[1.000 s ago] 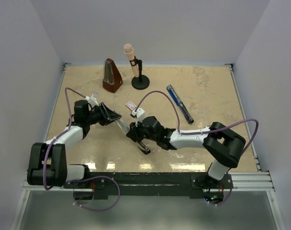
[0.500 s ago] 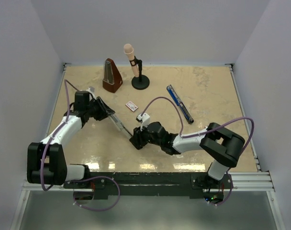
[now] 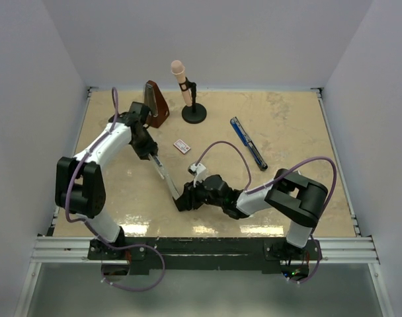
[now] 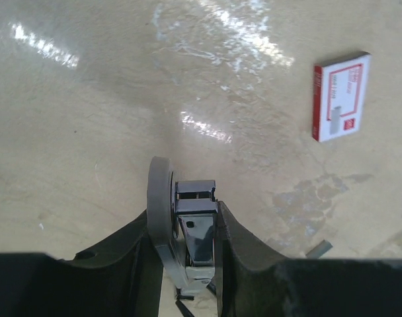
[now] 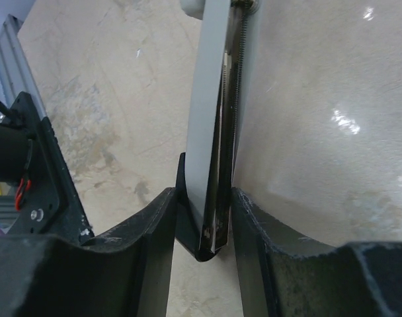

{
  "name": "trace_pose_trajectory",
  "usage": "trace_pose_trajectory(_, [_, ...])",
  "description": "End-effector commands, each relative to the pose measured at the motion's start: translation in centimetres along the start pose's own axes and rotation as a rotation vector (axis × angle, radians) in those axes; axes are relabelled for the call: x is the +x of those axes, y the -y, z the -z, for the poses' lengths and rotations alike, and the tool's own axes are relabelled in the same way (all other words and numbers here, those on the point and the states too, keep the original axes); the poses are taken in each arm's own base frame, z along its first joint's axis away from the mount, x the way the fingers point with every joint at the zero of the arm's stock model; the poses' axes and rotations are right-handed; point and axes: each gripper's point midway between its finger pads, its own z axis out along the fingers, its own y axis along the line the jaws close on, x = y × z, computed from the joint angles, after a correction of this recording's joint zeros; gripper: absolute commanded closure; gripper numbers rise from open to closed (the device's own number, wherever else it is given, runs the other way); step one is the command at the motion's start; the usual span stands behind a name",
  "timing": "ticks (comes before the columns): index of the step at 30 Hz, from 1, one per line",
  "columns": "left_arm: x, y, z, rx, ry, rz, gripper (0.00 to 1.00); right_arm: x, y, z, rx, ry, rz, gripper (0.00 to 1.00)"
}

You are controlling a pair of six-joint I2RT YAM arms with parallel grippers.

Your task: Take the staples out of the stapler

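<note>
Evidently the job was judged to be partway done. The stapler point(image 3: 248, 142) was found in one piece. Its metal rail point(image 3: 166, 177) was stretched from just left of the small white box point(image 3: 182, 146) to a spot on the near side of the box. A separate blue object was laid flat on the table point(image 3: 287, 119), well to the right of the box and apart from both arms. In the left wrist view a small grey strip, part of the right arm's wrist camera, was seen on the near side of the box. Whether staples were lodged in the rail could not be told, so emptying it and setting it down were reckoned as not yet done.

The left claw point(image 4: 186, 218), just left of the box, was narrowed to a small gap and clamped on the far end of the rail, with a curved grey strip and a shiny black channel pinched between its fingers. The right claw point(image 5: 202, 198), on the near side of the box, was likewise nearly closed and clenched on the rail's other end, where a pale strip and a thin spring rod were caught between the two pads.
</note>
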Motion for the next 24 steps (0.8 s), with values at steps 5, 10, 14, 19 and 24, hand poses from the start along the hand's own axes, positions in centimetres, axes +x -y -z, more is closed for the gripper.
trace_pose_trajectory(5, [1.4, -2.5, -1.6, -0.353, -0.077, 0.200, 1.00, -0.7, -2.4, 0.1, -0.078, 0.031, -0.061, 0.61])
trace_pose_trajectory(10, [0.5, -3.5, -1.2, -0.516, -0.023, 0.260, 1.00, 0.0, -1.8, 0.0, -0.051, 0.004, -0.074, 0.61])
trace_pose_trajectory(14, [-0.1, -3.5, -1.1, -0.533, 0.021, 0.316, 1.00, 0.6, -1.9, -0.6, -0.058, -0.031, -0.075, 0.59])
trace_pose_trajectory(19, [0.6, -3.4, -2.1, -0.550, -0.006, 0.364, 1.00, 1.4, -1.7, -1.3, -0.054, -0.072, -0.079, 0.55])
trace_pose_trajectory(24, [1.0, -3.2, -3.1, -0.566, -0.027, 0.424, 1.00, 2.0, -1.6, -2.1, -0.045, -0.115, -0.071, 0.47])
